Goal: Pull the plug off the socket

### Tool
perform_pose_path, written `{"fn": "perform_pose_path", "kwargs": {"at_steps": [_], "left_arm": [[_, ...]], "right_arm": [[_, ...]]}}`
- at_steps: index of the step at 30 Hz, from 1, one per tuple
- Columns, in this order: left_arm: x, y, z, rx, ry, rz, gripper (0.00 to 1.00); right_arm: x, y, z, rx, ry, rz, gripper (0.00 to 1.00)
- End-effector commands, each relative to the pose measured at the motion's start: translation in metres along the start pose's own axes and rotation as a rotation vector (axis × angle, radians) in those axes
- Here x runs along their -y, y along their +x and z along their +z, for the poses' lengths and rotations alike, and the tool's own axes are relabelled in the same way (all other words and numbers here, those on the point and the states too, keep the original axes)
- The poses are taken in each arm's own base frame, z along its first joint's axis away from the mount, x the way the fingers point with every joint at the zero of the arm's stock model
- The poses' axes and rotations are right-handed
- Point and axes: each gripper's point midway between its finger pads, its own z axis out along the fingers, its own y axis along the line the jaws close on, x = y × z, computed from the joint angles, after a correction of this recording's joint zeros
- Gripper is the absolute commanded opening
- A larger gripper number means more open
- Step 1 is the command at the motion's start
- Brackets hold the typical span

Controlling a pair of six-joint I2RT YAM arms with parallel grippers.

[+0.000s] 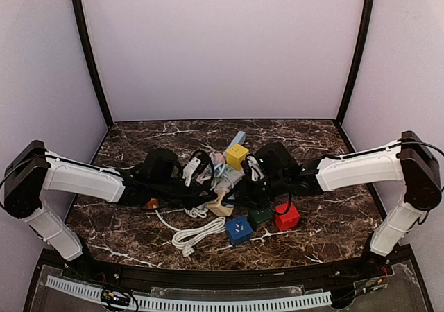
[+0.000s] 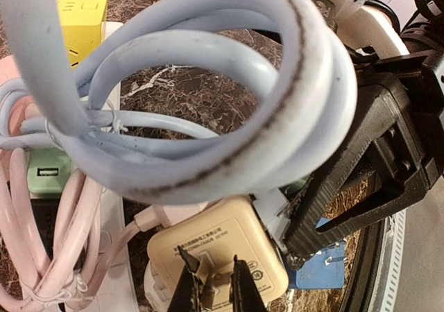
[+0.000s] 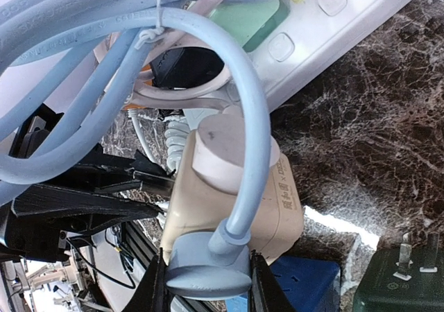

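Mid-table, amid tangled cords, the pale blue-grey round plug (image 3: 208,267) sits against the cream plastic cube socket (image 3: 277,201). The right pincer (image 3: 208,288) clamps the plug's flat head from both sides, jaws narrow. At the cube's labelled face, the left pincer (image 2: 211,288) is pinched almost closed on a thin part of it. A blue cube socket (image 3: 305,277) crowds just beside, a dark green cube adapter (image 3: 402,284) stands near, and a white power strip (image 3: 333,21) lies beyond. Bare brown marble tabletop (image 3: 374,139) shows between strip and cubes.
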Motion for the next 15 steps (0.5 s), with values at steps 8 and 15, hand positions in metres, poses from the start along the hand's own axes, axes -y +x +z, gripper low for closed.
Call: {"fn": "perform_pose_path", "kwargs": {"at_steps": [8,15], "left_arm": [[-0.0583,0.0609,-0.0181,-0.165,-0.238,0.010,0.01],[-0.0578,0.0588,-0.0194,-0.157,-0.240,0.007,0.01]], "right_arm": [[-0.0219,-0.0069,-0.0233,-0.001,-0.166,0.080,0.00],[-0.0175,-0.0085,-0.0235,0.010,-0.134,0.067,0.00]]}}
